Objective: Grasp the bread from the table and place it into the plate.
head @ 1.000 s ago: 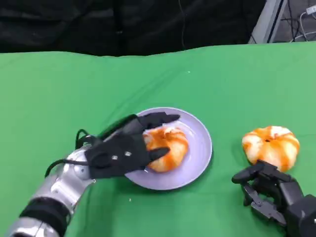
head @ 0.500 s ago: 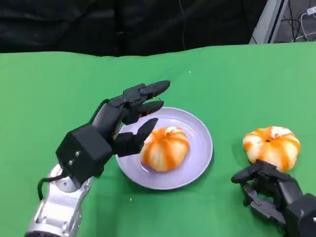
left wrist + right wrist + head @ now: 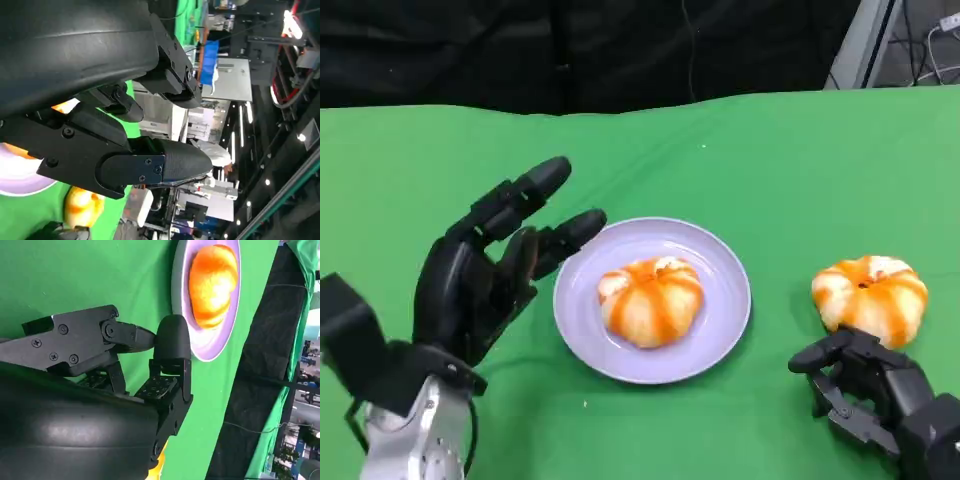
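Bread [image 3: 651,300], orange-striped and round, sits in the middle of the lavender plate [image 3: 720,260] on the green table [image 3: 770,160], touched by neither hand. The left hand [image 3: 485,275] is raised just to the left of the plate, its fingers [image 3: 525,190] spread apart and holding nothing, the tips reaching toward the plate's rim without touching it. A second bread [image 3: 869,294] of the same kind lies on the cloth well to the right of the plate. The right hand [image 3: 870,390] rests low at the near right, just in front of that second bread, its fingers loosely curled with nothing in them; whether it touches the bread is unclear. The right wrist view shows the plate and its bread [image 3: 212,282] beyond the hand's fingers.
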Robot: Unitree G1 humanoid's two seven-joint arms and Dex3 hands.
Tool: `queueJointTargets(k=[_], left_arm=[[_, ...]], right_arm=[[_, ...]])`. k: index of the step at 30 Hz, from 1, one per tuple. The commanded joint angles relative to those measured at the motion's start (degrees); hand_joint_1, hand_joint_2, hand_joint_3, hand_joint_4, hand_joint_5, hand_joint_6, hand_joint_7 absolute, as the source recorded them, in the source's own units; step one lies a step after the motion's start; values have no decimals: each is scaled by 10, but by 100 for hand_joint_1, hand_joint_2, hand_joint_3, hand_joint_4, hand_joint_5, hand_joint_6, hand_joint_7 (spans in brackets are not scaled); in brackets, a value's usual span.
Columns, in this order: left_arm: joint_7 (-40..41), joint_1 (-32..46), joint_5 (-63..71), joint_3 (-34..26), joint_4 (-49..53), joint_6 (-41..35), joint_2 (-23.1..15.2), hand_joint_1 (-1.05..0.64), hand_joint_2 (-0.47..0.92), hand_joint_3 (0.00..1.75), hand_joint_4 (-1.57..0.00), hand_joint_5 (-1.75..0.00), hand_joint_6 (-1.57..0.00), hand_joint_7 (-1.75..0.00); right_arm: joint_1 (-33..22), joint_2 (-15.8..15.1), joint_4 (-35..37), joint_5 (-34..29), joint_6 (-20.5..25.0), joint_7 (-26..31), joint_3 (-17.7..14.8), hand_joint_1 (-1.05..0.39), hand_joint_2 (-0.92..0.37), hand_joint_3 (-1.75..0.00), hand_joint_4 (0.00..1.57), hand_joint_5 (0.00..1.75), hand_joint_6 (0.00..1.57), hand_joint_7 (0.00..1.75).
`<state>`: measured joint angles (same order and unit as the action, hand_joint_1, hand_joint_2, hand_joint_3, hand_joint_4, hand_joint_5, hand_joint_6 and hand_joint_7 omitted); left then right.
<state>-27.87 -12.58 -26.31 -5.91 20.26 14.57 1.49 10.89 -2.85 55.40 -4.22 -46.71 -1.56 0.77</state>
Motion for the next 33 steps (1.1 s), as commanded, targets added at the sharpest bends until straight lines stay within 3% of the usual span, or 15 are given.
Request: queueJointTargets(k=[1, 19, 28, 33], left_arm=[[-35, 14, -13, -21, 5, 6, -13, -79, 92, 48, -79, -2, -64, -1], [-179, 60, -63, -116, 90, 28, -62, -75, 92, 41, -77, 0, -60, 0], [-178, 55, -57, -164, 167, 39, -92, -64, 92, 32, -79, -1, -64, -1], [-187, 32, -59, -179, 209, 37, -105, -44, 92, 31, -79, -1, -63, 0]], right_arm=[[-8, -8, 11, -4, 8, -3, -1, -12, -92, -47, 68, 167, 75, 113], [-10, -12, 8, 0, 13, -9, -4, -12, -92, -48, 69, 167, 75, 113], [-9, -14, 10, 2, 10, -12, -6, -12, -92, -49, 69, 168, 75, 114], [-9, -15, 9, -2, 11, -7, -4, -13, -92, -47, 69, 168, 75, 114]])
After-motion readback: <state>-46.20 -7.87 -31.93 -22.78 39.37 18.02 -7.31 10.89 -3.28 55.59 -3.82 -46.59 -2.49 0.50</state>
